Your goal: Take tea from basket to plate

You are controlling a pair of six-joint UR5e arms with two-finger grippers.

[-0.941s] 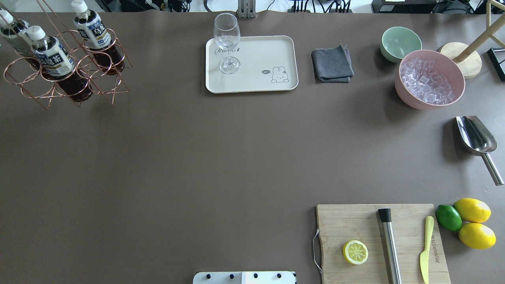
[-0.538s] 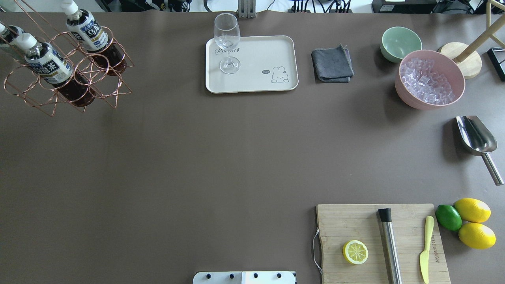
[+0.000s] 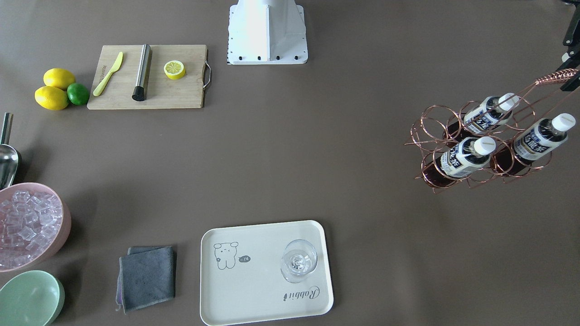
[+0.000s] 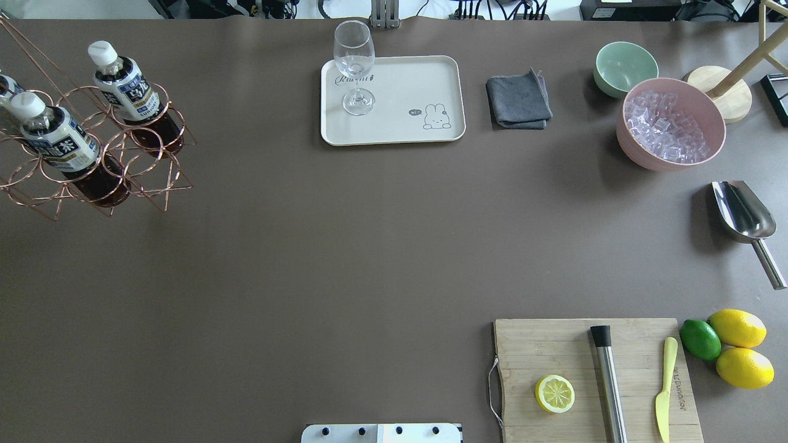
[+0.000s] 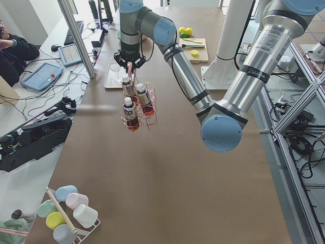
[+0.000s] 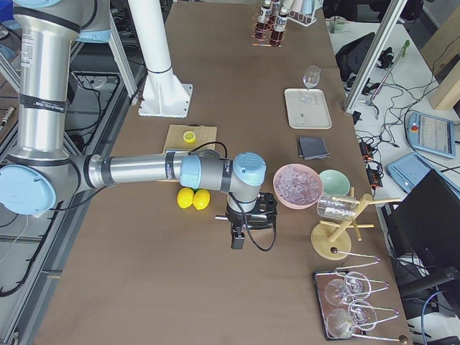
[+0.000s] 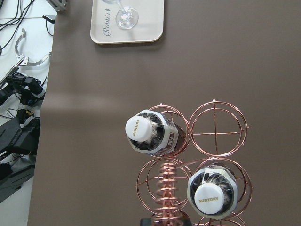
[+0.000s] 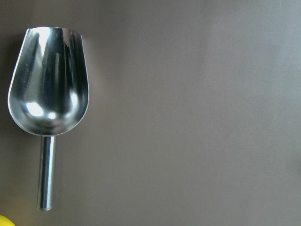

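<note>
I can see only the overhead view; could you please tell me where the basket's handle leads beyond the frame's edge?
Observer: In the left view, the left gripper holds the top of the handle, and the basket hangs below it.
Operator: Thank you. Where is the right arm, please?
Observer: In the right view, the right gripper hangs low over the table. Its wrist camera looks straight down, with the scoop in frame.

The left arm (image 5: 177, 66) stretches far forward, wrist turned straight down, and the left end effector (image 5: 129, 62) pinches the top of the basket (image 7: 165, 188) handle. The right arm (image 6: 136, 170) lies low and outstretched, the right end effector (image 6: 238, 241) pointing down (its finger spacing is unreadable).
</note>
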